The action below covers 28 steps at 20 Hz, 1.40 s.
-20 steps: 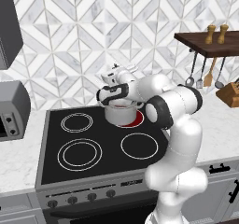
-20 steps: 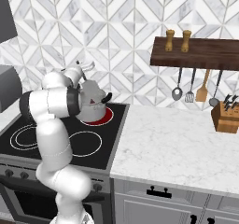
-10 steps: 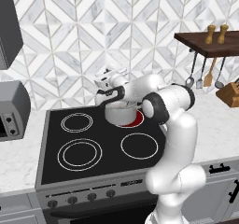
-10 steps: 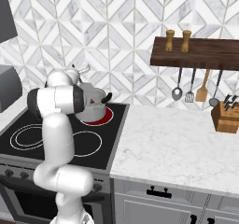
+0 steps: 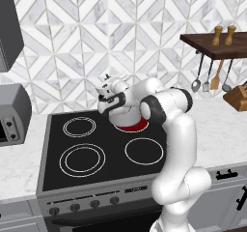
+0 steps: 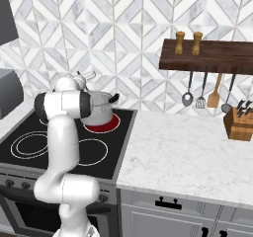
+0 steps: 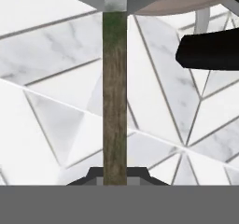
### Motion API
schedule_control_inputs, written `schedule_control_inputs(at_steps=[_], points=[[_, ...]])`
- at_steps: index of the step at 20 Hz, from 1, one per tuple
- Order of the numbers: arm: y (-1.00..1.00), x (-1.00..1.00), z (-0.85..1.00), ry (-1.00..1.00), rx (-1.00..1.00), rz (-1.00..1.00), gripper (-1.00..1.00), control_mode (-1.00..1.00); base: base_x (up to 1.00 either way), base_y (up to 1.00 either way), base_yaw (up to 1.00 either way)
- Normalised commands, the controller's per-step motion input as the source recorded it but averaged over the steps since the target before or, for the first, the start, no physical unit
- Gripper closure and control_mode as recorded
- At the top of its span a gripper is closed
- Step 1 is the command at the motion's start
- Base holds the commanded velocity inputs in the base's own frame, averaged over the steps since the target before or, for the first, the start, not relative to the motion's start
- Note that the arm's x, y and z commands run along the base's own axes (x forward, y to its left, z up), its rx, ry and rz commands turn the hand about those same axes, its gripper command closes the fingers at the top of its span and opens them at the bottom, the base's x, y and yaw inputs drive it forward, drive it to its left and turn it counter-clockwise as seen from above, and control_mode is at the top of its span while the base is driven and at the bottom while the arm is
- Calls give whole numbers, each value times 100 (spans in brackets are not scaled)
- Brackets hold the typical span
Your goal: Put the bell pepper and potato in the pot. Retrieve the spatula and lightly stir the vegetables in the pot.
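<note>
Left base view: we record the pot on the glowing red burner at the stove's back right corner, with the end effector poised at its rim, the arm folded over from the stove's right edge, presumably so the tool can reach inside. Front burners and the stove's left side lie open. Right base view: the pot, one black side handle showing, sits near the stove's right edge, beside the marble table, which offers wide room. Hand view: the end effector is pinched narrow on a slim brownish-green spatula handle running down toward the pot; we judge stirring underway. The bell pepper we cannot make out.
</note>
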Motion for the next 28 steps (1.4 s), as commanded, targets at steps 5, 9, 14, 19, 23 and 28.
schedule_control_inputs(at_steps=[5, 9, 14, 19, 23, 28], points=[[0, 27, -36, -3, 0, 3, 100, -100, 0, 0, 0], [-26, -43, -51, 2, -3, 0, 100, -100, 0, 0, 0], [-36, -66, -40, 3, -1, 0, 100, -100, 0, 0, 0], [-33, -18, -41, 0, 0, 0, 100, -100, 0, 0, 0], [-1, 7, -25, -9, 2, 0, 100, -100, 0, 0, 0], [0, 15, -35, -23, 12, 3, 100, -100, 0, 0, 0]])
